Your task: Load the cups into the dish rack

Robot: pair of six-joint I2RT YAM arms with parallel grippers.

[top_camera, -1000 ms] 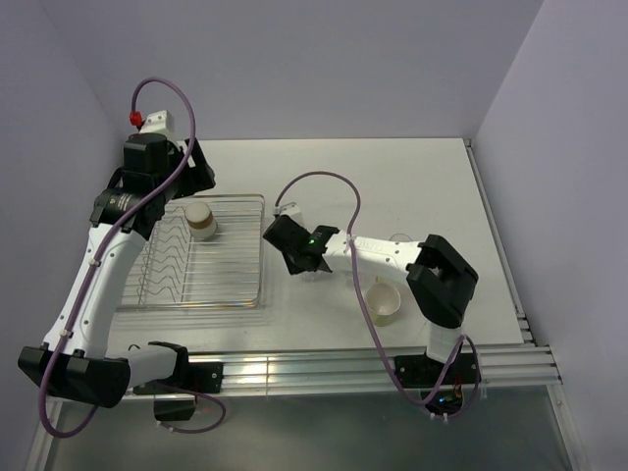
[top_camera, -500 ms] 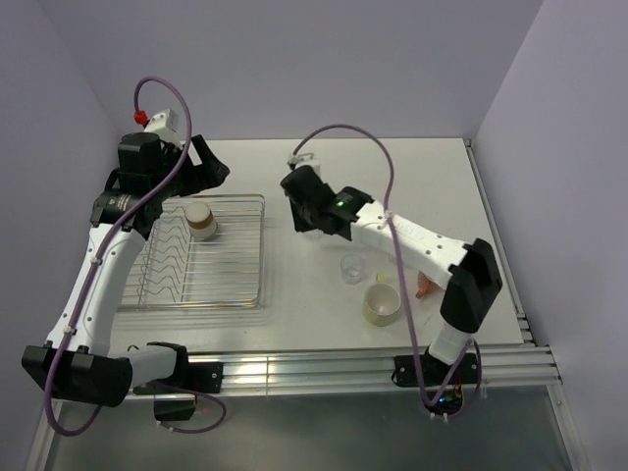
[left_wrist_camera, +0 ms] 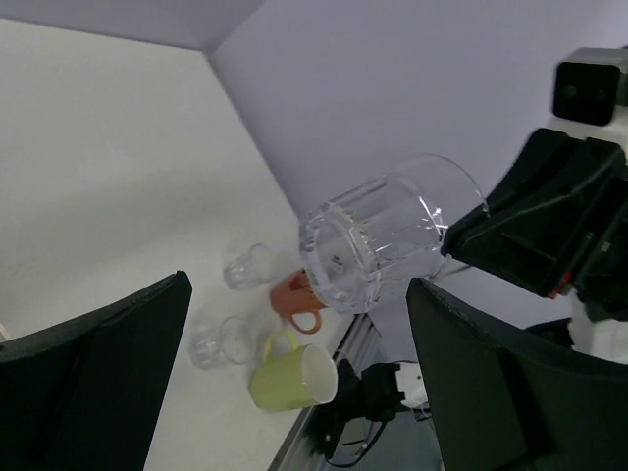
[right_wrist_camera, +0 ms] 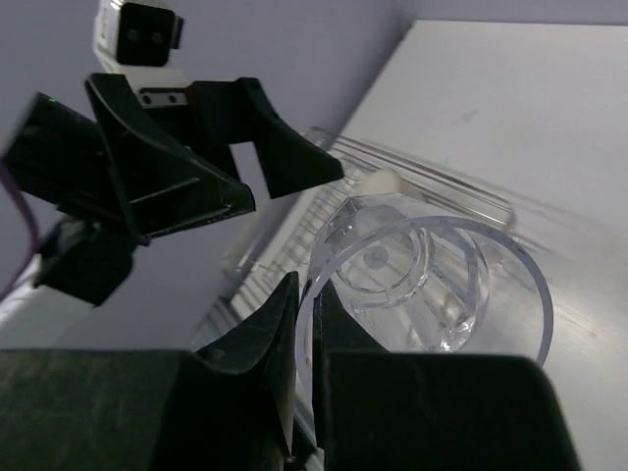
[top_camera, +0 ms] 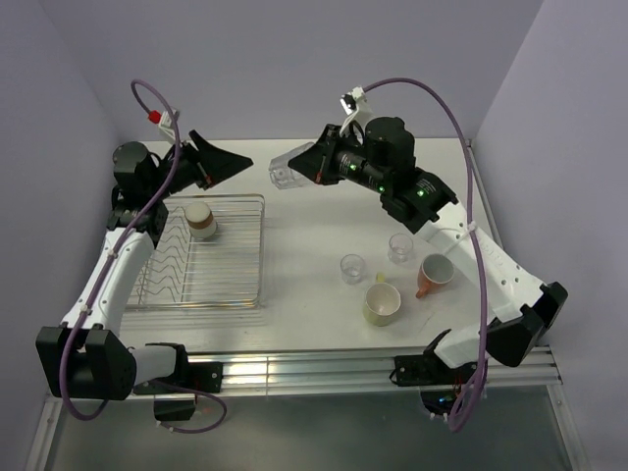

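My right gripper (top_camera: 306,167) is raised above the table's far side. It is shut on the rim of a clear glass tumbler (top_camera: 286,173), one finger inside and one outside (right_wrist_camera: 307,324). The tumbler (right_wrist_camera: 432,280) lies on its side in the air, its base toward my left gripper (top_camera: 234,162). That gripper is open and empty, facing the tumbler (left_wrist_camera: 388,235) a short gap away. The dish rack (top_camera: 235,294) holds the brown-and-cream cup (top_camera: 200,220). On the table stand two clear tumblers (top_camera: 351,268) (top_camera: 399,247), the salmon-orange mug (top_camera: 432,275) and the yellow-green mug (top_camera: 382,303).
The walls close in at the back and on both sides. An aluminium rail (top_camera: 324,368) runs along the near edge. The right arm's cable (top_camera: 461,128) loops high over the table.
My right arm has risen from table height beside the rack and swung up and back with the tumbler. My left gripper has lifted and turned to face it.
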